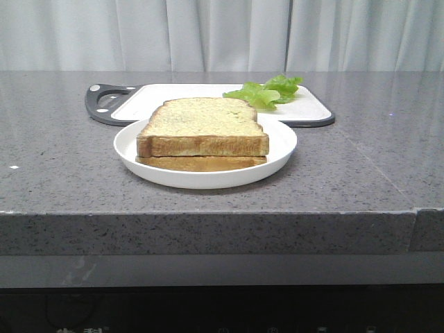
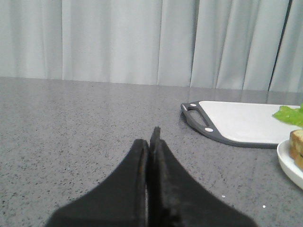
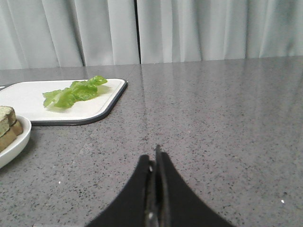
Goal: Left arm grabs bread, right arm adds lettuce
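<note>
The thick bread (image 1: 202, 126) with a pale speckled face and brown crust lies on top of a thinner slice (image 1: 201, 163) on a white plate (image 1: 277, 156). Behind it the light green lettuce (image 1: 265, 91) rests on a white cutting board (image 1: 187, 94). Neither arm shows in the front view. My left gripper (image 2: 150, 142) is shut and holds nothing, low over the counter, well to the left of the plate (image 2: 289, 163). My right gripper (image 3: 155, 158) is also shut and holds nothing, to the right of the board (image 3: 71, 111) and lettuce (image 3: 73, 92).
The cutting board has a dark rim and a handle (image 1: 104, 100) at its left end. The grey speckled counter (image 1: 361, 173) ends in a front edge close to the camera. Pale curtains (image 1: 222, 35) hang behind the counter.
</note>
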Robot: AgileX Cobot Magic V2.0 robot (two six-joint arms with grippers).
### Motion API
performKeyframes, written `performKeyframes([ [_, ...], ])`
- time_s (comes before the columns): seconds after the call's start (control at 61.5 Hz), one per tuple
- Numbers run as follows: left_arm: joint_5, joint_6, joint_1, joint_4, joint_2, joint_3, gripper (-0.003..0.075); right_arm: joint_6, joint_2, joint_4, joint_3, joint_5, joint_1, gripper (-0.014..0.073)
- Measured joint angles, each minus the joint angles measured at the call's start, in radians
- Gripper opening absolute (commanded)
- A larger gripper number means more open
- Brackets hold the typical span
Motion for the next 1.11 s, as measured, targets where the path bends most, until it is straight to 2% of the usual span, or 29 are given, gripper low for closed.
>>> performKeyframes([
  [0.146, 0.064, 0.0, 0.0, -0.015, 0.0, -0.129, -0.002, 0.0, 0.0, 0.0, -0.124, 0.085, 0.0, -0.0118],
  [0.325, 0.16, 0.0, 0.0, -0.015, 0.03, -0.345, -0.002, -0.016, 0.029, -0.018, -0.357, 0.193, 0.0, -0.0118],
  [0.601, 0.357, 0.0, 0.0, -0.015, 0.272, -0.646, -0.002, -0.02, 0.284, -0.027, -0.671, 0.346, 0.0, -0.0118],
  [0.861, 0.482, 0.0, 0.0, -0.015, 0.432, -0.687, -0.002, -0.02, 0.466, -0.027, -0.707, 0.492, 0.0, -0.0118],
  [1.105, 0.501, 0.0, 0.0, -0.017, 0.532, -0.687, -0.002, -0.02, 0.601, -0.027, -0.699, 0.544, 0.0, -0.0118],
])
